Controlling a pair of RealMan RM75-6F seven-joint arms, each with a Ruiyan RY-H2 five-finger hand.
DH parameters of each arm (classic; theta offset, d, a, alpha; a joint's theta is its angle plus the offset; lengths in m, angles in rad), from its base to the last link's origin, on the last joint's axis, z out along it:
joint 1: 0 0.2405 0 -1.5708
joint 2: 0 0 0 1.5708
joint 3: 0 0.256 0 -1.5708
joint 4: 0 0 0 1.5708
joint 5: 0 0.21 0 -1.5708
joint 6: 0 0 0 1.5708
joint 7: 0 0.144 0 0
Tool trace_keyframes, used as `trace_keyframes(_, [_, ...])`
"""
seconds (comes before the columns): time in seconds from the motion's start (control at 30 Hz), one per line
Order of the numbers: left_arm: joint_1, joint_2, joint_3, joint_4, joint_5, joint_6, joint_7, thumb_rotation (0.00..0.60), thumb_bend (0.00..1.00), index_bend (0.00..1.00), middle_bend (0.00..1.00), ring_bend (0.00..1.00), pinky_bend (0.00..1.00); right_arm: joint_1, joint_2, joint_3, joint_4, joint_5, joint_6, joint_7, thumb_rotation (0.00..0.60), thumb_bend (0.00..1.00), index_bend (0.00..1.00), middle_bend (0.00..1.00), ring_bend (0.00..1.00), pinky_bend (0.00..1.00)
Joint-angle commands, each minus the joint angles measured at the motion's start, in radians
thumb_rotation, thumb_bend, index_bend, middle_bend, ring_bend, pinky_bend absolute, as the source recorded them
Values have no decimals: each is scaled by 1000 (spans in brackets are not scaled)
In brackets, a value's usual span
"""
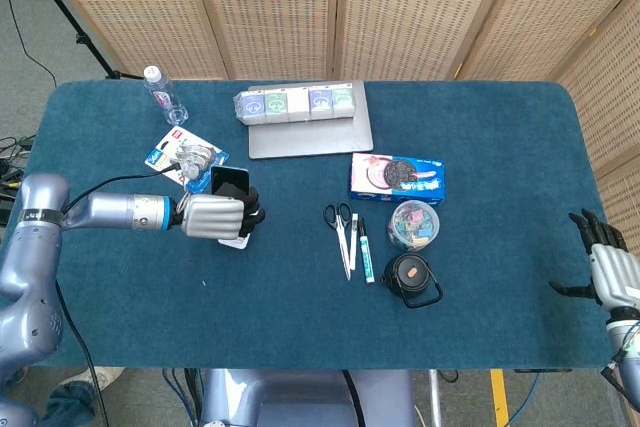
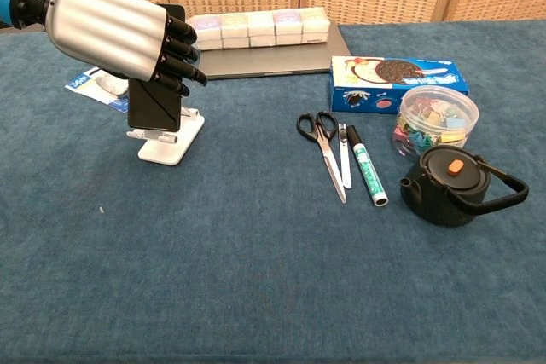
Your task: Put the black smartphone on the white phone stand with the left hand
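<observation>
One phone (image 2: 154, 106), black, flat, glossy, upright in my left hand (image 2: 115, 27), fingers curled around it. Its bottom edge sits at the lip of the stand (image 2: 173, 141), white hard plastic. I judge it best lowered squarely, then released gently. Right hand (image 1: 605, 265) idle, fingers spread, far off. Table (image 2: 256, 253): blue felt.

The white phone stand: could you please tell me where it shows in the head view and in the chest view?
Head view: the white phone stand peeks out under the left robot hand, left of centre.
Chest view: its base sits at left, below that robot hand and the black smartphone.
Shared landmark: the scissors lie to its right in both.
</observation>
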Motion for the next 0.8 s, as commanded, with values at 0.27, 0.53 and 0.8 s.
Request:
trace_keyframes(0.27, [0, -11, 7, -2, 2, -8, 3, 600, 376, 599, 269, 319, 338, -2, -2, 1, -2, -13, 14, 14, 600, 0, 0, 0, 0, 0])
trace_keyframes(0.53, [5, -5, 12, 1, 3, -9, 6, 600, 376, 586, 258, 309, 329, -2, -6, 1, 3, -17, 18, 20, 600, 0, 0, 0, 0, 0])
trace_keyframes(0.8, [13, -8, 8, -3, -4, -14, 14, 600, 377, 559, 232, 293, 321, -2, -8, -1, 1, -21, 22, 19, 600, 0, 0, 0, 0, 0])
